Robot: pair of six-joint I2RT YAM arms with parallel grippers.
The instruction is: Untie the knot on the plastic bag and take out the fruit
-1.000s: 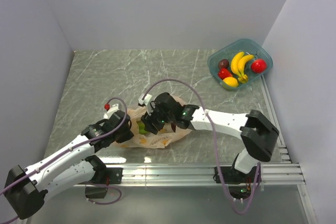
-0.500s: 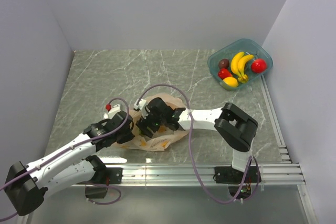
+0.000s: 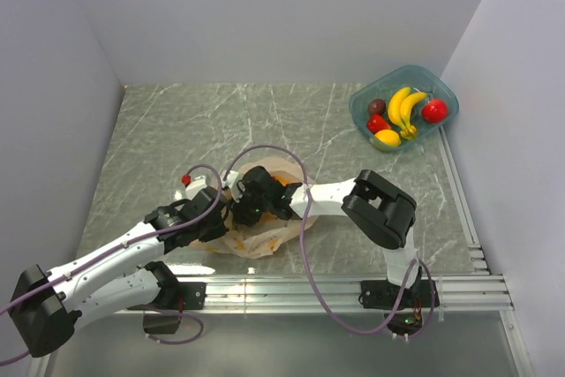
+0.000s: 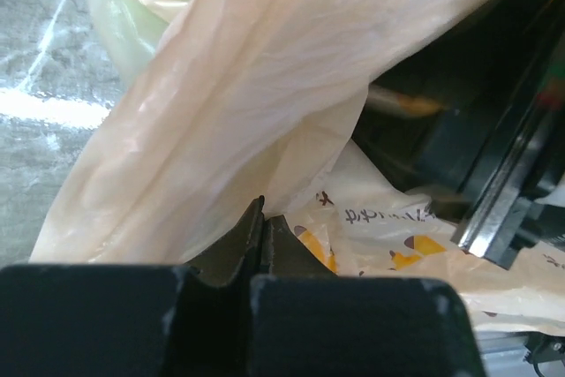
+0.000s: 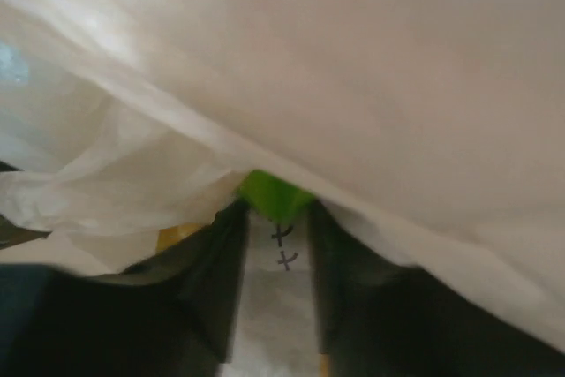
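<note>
Lab test cell, bare white walls (image 3: 265, 15), aluminium rail (image 3: 291, 287)

Overhead; wrist close-ups of plastic bag (image 3: 256, 240)

At the far right of the grey marbled table (image 3: 177, 121) we find a teal tub (image 3: 448, 93); an aluminium rail (image 3: 291, 289) spans the near edge.

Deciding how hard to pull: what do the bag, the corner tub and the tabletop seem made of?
The plastic bag: thin translucent pale-orange film, creased, light passing through. The tub: likely rigid clear teal plastic; fruit shows through its walls. The tabletop: smooth, grey-green with white veins; stone or printed sheet, cannot tell.
</note>
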